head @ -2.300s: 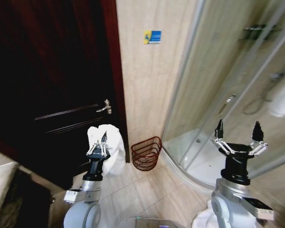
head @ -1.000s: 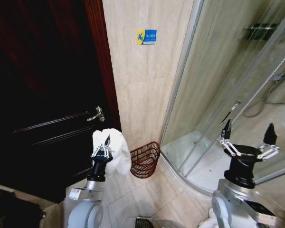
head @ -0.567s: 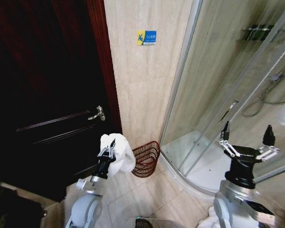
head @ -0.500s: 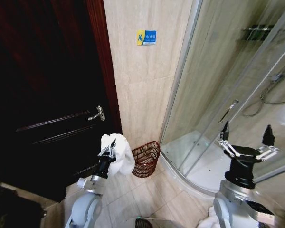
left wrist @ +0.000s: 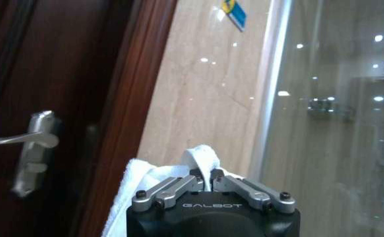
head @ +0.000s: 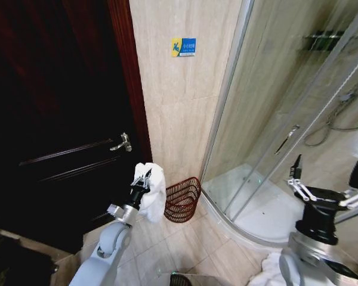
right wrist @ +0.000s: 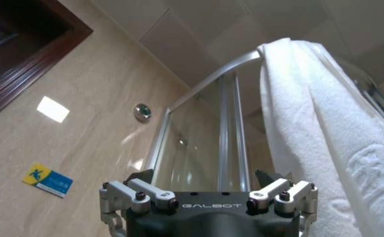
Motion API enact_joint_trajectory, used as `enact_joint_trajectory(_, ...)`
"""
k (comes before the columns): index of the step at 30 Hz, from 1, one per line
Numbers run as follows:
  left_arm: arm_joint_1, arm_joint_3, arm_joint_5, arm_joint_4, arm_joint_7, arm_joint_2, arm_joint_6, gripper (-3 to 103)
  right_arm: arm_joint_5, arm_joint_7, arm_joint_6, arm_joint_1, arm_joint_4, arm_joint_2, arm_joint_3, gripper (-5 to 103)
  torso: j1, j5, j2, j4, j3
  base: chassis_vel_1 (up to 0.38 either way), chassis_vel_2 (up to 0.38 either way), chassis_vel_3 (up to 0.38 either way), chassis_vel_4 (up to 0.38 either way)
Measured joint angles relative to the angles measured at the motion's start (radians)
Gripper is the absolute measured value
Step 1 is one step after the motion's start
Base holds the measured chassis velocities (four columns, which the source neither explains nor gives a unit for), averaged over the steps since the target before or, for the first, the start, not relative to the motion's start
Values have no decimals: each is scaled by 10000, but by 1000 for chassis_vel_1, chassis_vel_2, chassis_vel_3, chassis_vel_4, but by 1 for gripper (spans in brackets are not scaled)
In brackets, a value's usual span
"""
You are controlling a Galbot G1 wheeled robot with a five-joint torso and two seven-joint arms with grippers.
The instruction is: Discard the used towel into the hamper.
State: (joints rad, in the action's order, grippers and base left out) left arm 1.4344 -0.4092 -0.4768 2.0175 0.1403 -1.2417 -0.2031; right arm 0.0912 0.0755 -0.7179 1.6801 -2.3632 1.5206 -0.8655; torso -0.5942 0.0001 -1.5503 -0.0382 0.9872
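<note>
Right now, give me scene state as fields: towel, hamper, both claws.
towel: white terry towel, pinched in the left claw, hanging off the floor beside the dark wooden door
hamper: round reddish-brown slatted basket on the tile floor at the wall, nothing visible in it
left claw: shut on the towel, just door-side of the hamper, above its rim height
right claw: open, idle, raised by the glass shower enclosure
</note>
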Motion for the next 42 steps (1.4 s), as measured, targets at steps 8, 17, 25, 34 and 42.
enact_joint_trajectory(8, -134, -54, 241, -111, 96, 70, -4, 2, -379, -107, -372, -86, 19, 257, 165, 100, 0, -1, 0, -1, 0, 0, 0, 0, 0)
enact_joint_trajectory(17, -120, -42, 306, -244, 74, -26, -51, 2, -649, -49, -406, -64, 4, 297, 247, 100, 0, -1, 0, -1, 0, -11, -10, -9, -9)
enact_joint_trajectory(25, -168, 75, 413, -363, -41, -128, -61, 2, -845, 71, -443, 25, 30, 330, 215, 100, 1, -1, 0, 0, 0, -71, -71, -82, -72)
enact_joint_trajectory(34, -653, 490, 479, -1148, -413, -104, -92, 2, -1297, 229, -333, -122, 56, 402, 448, 100, 2, -1, 0, 1, 0, -108, -111, -115, -109)
enact_joint_trajectory(42, -1559, 869, 180, -1991, -506, 0, -137, 2, -1401, 89, -430, -122, 206, 620, 595, 100, 1, -1, 0, -2, 0, -44, -51, -60, -40)
